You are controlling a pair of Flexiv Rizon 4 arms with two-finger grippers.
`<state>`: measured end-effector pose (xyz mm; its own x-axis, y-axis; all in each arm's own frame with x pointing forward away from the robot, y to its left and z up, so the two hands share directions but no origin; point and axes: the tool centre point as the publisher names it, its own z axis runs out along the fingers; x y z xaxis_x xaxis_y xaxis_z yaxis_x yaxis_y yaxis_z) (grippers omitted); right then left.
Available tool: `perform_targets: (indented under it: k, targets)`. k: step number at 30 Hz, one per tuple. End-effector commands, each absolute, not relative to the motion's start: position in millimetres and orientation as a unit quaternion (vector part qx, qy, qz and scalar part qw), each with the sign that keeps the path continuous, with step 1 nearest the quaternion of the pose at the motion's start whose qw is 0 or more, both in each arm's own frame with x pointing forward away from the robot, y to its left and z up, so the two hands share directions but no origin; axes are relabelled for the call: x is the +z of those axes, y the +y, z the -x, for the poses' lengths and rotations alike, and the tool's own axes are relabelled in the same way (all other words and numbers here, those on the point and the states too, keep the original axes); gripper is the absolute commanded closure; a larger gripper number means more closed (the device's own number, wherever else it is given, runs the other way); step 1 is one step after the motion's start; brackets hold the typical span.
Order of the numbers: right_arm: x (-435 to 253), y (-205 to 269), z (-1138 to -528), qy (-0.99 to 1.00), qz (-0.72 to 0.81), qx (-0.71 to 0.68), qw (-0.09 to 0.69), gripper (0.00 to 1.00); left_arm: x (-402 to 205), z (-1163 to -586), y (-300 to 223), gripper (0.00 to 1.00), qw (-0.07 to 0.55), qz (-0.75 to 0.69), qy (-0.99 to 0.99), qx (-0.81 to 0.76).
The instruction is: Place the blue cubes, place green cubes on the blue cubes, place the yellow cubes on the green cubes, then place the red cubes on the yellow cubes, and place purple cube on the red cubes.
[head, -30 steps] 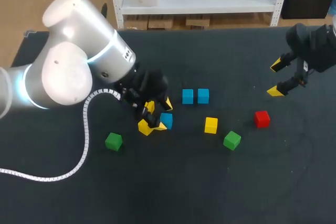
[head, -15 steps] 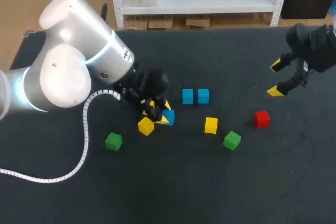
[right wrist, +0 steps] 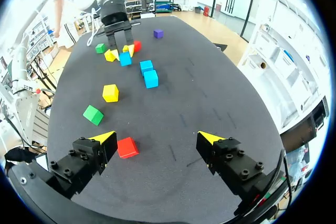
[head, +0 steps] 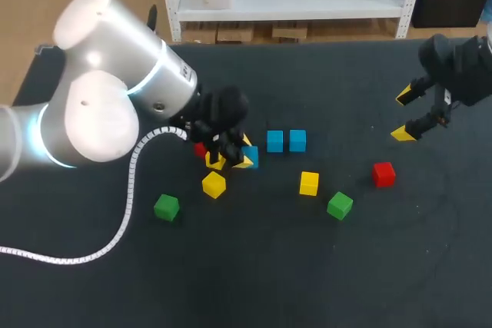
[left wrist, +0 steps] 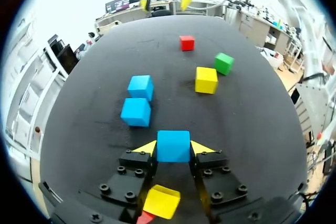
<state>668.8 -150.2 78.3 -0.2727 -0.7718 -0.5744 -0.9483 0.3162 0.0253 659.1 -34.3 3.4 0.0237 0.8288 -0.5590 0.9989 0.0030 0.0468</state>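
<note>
My left gripper (head: 235, 157) (left wrist: 174, 148) is shut on a blue cube (head: 250, 157) (left wrist: 173, 145), held between its yellow tips near the table's middle. Just ahead of it sit two more blue cubes (left wrist: 140, 86) (left wrist: 136, 112) side by side, also in the head view (head: 275, 140) (head: 297, 140). A yellow cube (head: 214, 184) lies below the left gripper, with a red cube (head: 200, 149) partly hidden by it. Further right lie a yellow cube (head: 309, 183), a green cube (head: 340, 205) and a red cube (head: 383, 173). My right gripper (head: 407, 117) (right wrist: 157, 139) hangs open at the far right, above the red cube (right wrist: 127, 147).
A green cube (head: 166, 207) lies alone at the front left. A purple cube (right wrist: 158, 33) sits near the table's far edge in the right wrist view, hidden behind my left arm in the head view. The left arm's white cable (head: 127, 213) trails over the table's left.
My left gripper has shut on the blue cube and carried it back and slightly right, away from the yellow cube it lay beside. The right arm has kept still.
</note>
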Motion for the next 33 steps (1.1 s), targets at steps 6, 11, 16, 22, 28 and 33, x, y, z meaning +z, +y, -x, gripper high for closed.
perform_targets:
  k: [6, 11, 16, 22, 28, 33]
  targets:
    - [78, -150, -669, 0.775, 0.555, 0.187, 0.238, 0.0, 2, -683, -47, 1.0, 0.21, -0.69, 0.669, -0.177]
    - [78, -150, -669, 0.775, 0.555, 0.187, 0.238, 0.0, 3, -696, -43, 1.0, 0.209, -0.691, 0.671, -0.169]
    - [78, -150, -669, 0.775, 0.555, 0.187, 0.238, 0.0, 3, -705, -39, 1.0, 0.208, -0.692, 0.672, -0.162]
    - [78, -150, -669, 0.775, 0.555, 0.187, 0.238, 0.0, 0, -708, -37, 1.0, 0.207, -0.692, 0.673, -0.162]
    - [78, -150, -669, 0.775, 0.555, 0.187, 0.238, 0.0, -5, -709, -37, 1.0, 0.204, -0.691, 0.673, -0.168]
    - [78, -150, -669, 0.775, 0.555, 0.187, 0.238, 0.0, -7, -709, -36, 1.0, 0.201, -0.69, 0.674, -0.17]
